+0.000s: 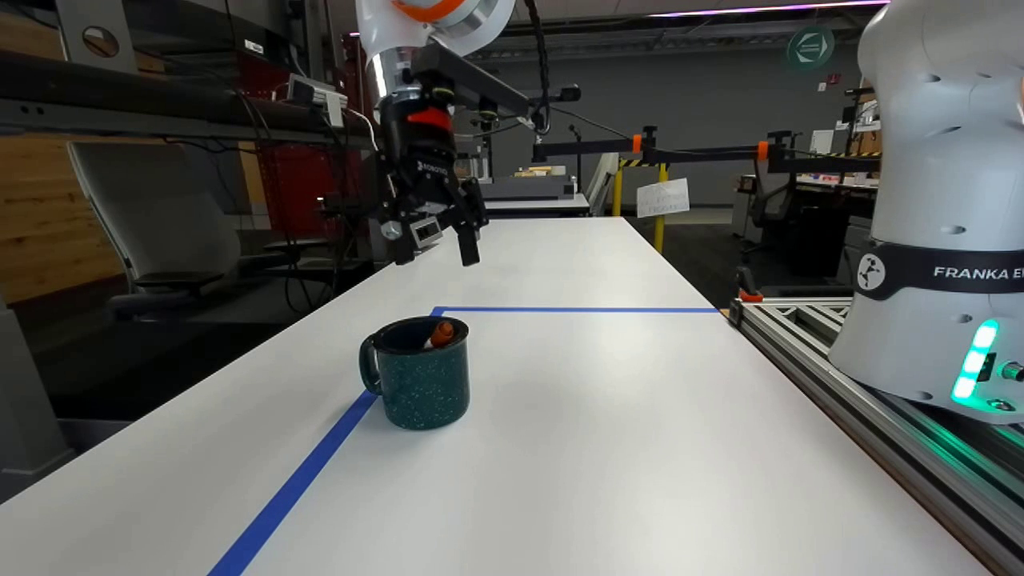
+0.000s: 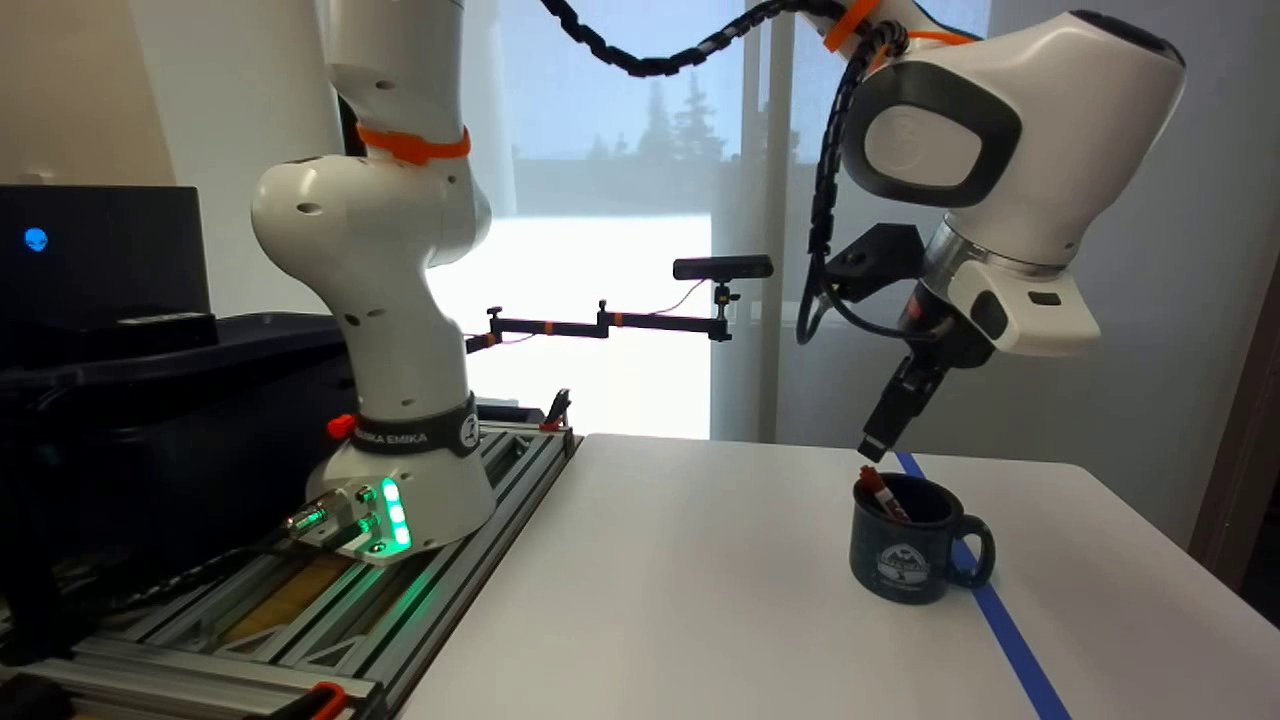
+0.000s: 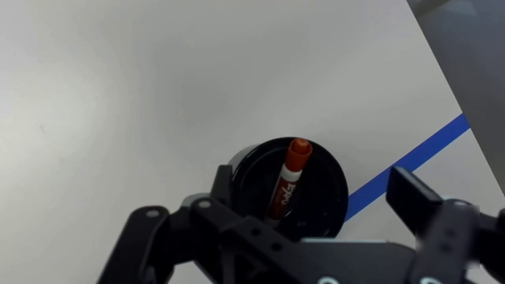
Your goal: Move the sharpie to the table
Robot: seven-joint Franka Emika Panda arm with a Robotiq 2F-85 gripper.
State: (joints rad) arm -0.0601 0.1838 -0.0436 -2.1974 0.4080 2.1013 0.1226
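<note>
The sharpie, a marker with an orange-red cap and a white and dark red body, leans inside the mug. Its cap end shows at the rim in both exterior views (image 1: 442,334) (image 2: 884,492). In the wrist view the sharpie (image 3: 285,185) lies tilted in the dark mug, its lower end hidden. The dark teal mug (image 1: 424,388) (image 2: 900,560) stands upright on the white table (image 1: 608,448) (image 2: 680,600). My gripper (image 1: 436,258) (image 2: 873,450) is open and empty, above the mug and tilted. In the wrist view its fingers (image 3: 313,187) are spread wide, one either side of the marker.
Blue tape (image 1: 300,472) (image 2: 1012,640) runs along the table by the mug. The mug's handle (image 2: 978,552) points away from the robot base (image 2: 400,480). The base stands on a metal-railed bench (image 1: 872,456) beside the table. The table edge (image 3: 446,71) shows in the wrist view.
</note>
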